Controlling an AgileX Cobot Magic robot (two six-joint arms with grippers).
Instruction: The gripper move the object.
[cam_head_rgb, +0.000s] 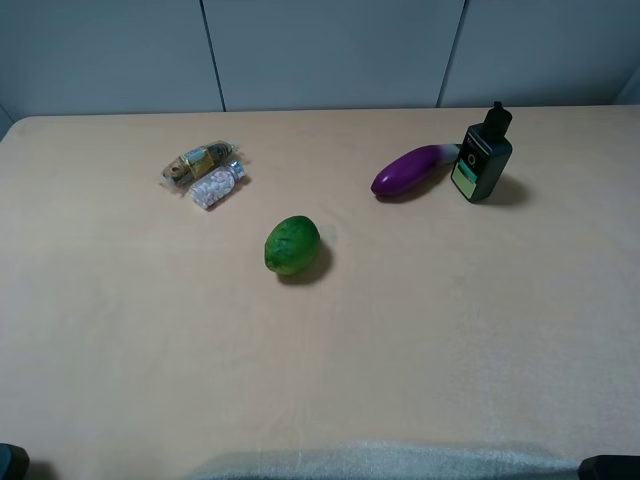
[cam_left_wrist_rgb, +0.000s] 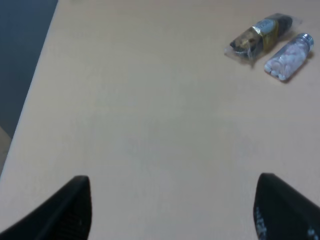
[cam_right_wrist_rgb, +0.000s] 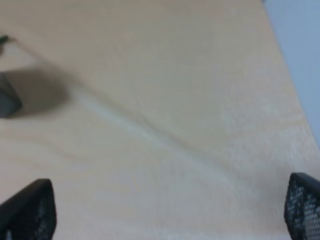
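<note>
Surface (cam_head_rgb: 420, 340): a pale tan top that fills most of the high view; its far edge runs along grey wall panels behind the bottle.

Open room: the surface is bare on the near side of the bottle and towards the lime (cam_head_rgb: 292, 245). In the right wrist view the surface edge shows at the far corner, with bare tan surface between the finger tips.

Bottle (cam_head_rgb: 483, 156): a dark, squarish bottle with a black cap and a light green label, standing upright near the far edge of the surface. The eggplant (cam_head_rgb: 413, 169) lies just beside it, on the side towards the lime; its pale end is next to the bottle, and contact cannot be told.

Other things: a wrapped packet (cam_head_rgb: 201, 161) and a small clear vial of white pieces (cam_head_rgb: 220, 184) lie together, well apart from the bottle, beyond the lime.

Bottle and right end effector (cam_right_wrist_rgb: 170, 215): well apart. In the right wrist view only a dark blurred shape with its shadow shows at the frame edge, away from the fingers (cam_right_wrist_rgb: 32, 210).

Right end effector: spread wide, holding nothing, touching nothing.

Left end effector (cam_left_wrist_rgb: 172, 210): also spread wide over bare surface, holding nothing; the packet and vial lie ahead of it, well away from the bottle.
</note>
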